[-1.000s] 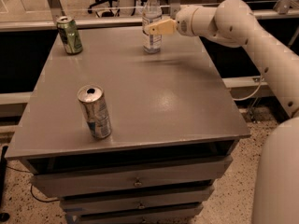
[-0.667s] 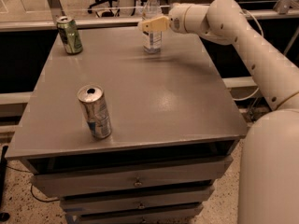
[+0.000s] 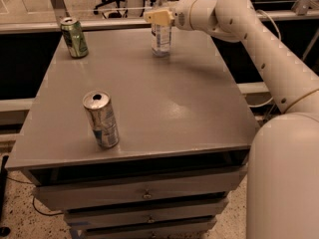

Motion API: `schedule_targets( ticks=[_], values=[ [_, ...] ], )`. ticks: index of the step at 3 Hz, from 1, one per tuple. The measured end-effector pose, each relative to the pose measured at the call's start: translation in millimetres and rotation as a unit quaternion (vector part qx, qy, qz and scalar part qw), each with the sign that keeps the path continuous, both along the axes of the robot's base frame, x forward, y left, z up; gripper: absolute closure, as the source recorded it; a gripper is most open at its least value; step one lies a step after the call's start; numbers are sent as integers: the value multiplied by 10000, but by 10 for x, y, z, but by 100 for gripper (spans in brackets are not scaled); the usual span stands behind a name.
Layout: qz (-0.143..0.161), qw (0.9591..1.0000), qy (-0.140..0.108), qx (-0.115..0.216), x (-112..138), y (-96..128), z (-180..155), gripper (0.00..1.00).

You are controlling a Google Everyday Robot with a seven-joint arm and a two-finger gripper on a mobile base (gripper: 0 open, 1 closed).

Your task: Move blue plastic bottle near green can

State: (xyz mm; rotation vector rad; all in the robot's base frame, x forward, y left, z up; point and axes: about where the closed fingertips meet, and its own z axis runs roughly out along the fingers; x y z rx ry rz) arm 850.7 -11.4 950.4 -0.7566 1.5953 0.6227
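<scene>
On grey table [image 3: 169, 98] | gripper [image 3: 158, 17] at blue plastic bottle [image 3: 161, 40] | green can [image 3: 74, 37] back-left

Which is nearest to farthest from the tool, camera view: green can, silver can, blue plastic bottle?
The tool is at the back of the table.
1. blue plastic bottle, back centre, right beside the tool.
2. green can, back left corner.
3. silver can, front left.
</scene>
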Motion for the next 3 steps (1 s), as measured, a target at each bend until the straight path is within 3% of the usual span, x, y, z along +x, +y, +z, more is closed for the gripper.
schedule_targets(
  ticks=[1,2,3],
  values=[
    [395,9989,-111,231,-175,387,290,64],
    [909,9939,-360,505,-346,860,661,87],
    [995,9926,-410,553,-371,942,733,100]
  ],
)
